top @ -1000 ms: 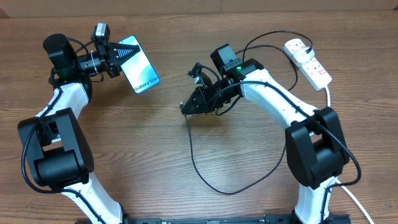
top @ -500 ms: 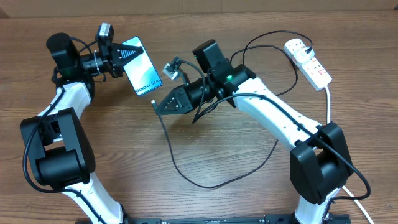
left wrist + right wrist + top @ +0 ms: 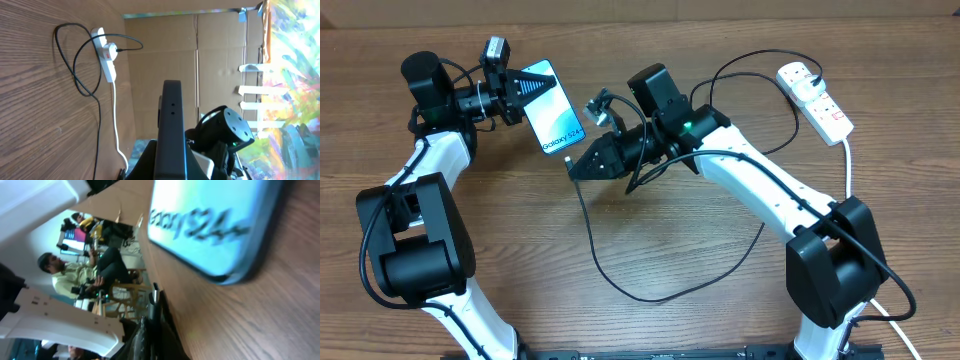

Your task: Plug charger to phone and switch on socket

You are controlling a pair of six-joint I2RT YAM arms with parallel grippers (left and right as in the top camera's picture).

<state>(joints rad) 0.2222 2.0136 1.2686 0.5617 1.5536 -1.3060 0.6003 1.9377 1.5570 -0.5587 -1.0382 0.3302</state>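
Observation:
My left gripper (image 3: 523,90) is shut on the phone (image 3: 552,107), a blue-screened "Galaxy S24", and holds it tilted at the back left. The phone shows edge-on in the left wrist view (image 3: 171,125) and close up in the right wrist view (image 3: 210,225). My right gripper (image 3: 573,167) is shut on the charger's black connector tip (image 3: 155,298), just below and right of the phone's lower end, not touching it. The charger cable (image 3: 610,270) loops across the table to its plug in the socket (image 3: 815,98), a white power strip at the back right, also in the left wrist view (image 3: 106,56).
The socket's thick white cord (image 3: 848,155) runs down the right side past the right arm's base. Cardboard walls (image 3: 200,75) stand behind the table.
My right gripper carried the connector tip left and up, from mid-table to just beside the phone's lower end. My left gripper shifted the phone slightly right.

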